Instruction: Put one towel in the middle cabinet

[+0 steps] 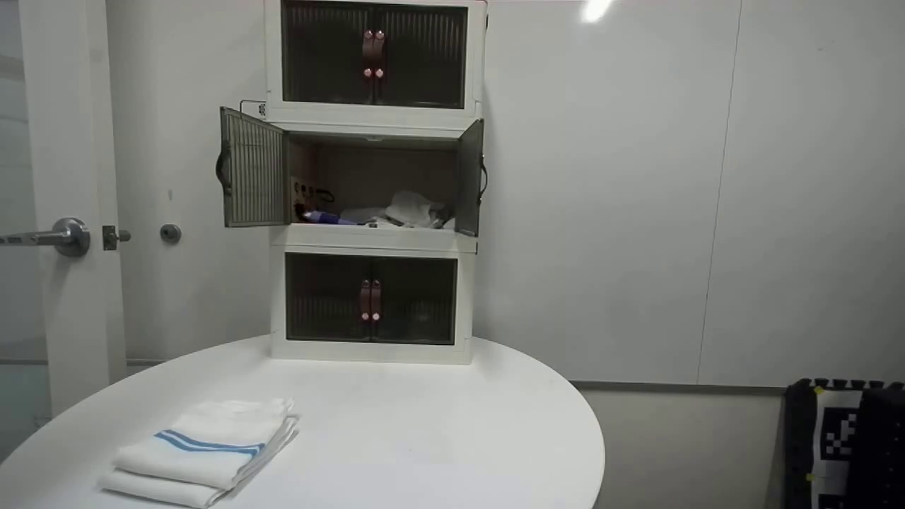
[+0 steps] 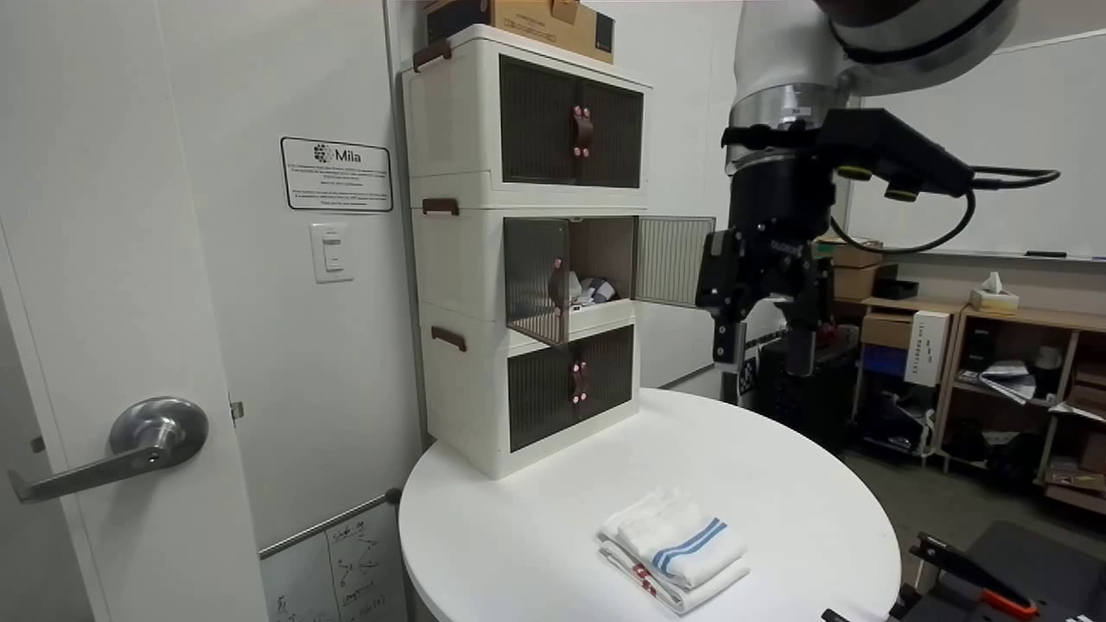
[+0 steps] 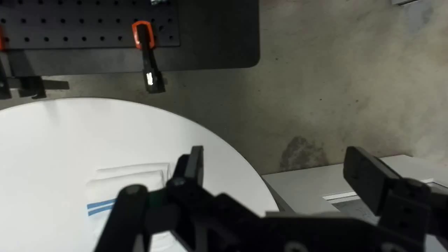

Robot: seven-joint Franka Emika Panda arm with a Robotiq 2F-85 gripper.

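Round white table (image 1: 452,438) nearest: I see the blue-striped towel (image 1: 212,431) folded on a red-marked cloth (image 2: 664,591). My gripper (image 2: 765,363) hangs higher, jaws spread. Farther back, swung-out doors (image 1: 256,173) flank the middle cabinet's (image 1: 375,238) opening; crumpled white cloth (image 1: 410,209) and something purple (image 1: 331,218) occupy its floor.

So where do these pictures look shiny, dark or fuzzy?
In an exterior view, glare shines at the top of the white wall panel, and shadow darkens the inside of the middle cabinet; in an exterior view, the sign has tiny words too fuzzy to read; in the wrist view, the pincer looks dark and soft-edged, and the clamp glints.
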